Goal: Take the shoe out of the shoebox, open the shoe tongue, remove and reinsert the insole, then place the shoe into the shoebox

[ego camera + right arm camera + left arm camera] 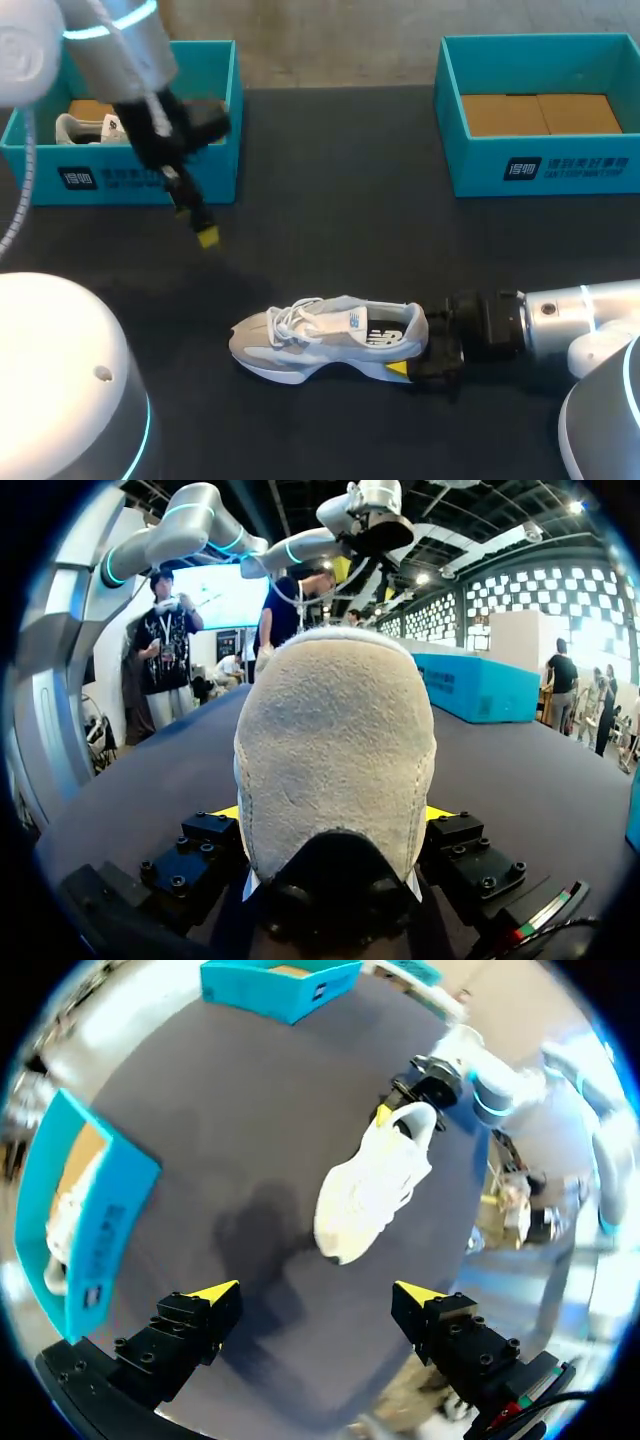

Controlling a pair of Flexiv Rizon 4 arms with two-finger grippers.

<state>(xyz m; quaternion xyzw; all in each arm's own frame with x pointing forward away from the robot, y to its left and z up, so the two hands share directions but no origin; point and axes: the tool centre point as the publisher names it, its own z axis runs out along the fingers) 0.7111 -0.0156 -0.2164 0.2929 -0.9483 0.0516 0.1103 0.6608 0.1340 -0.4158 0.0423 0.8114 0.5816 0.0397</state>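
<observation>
Table point(340, 200): two boxes at the far edge, left box point(150, 180) and right box point(540, 165). Two shoes. One shoe point(320, 335) stands on its sole mid-table, its heel clamped between the right gripper's point(332, 811) fingers. The second shoe point(85, 128) lies in the left box. The left gripper point(315, 1292) is spread wide and empty, above the table and well apart from the shoe.

Two open teal cardboard shoeboxes sit on one dark surface point(330, 200): left shoebox point(45, 155) and right shoebox point(480, 165), at its far corners. Two grey-and-white lace-up sneakers: loose sneaker point(330, 335), boxed sneaker point(85, 128). Two black, yellow-tipped end effectors: left end effector point(315, 1293), right end effector point(333, 815).
</observation>
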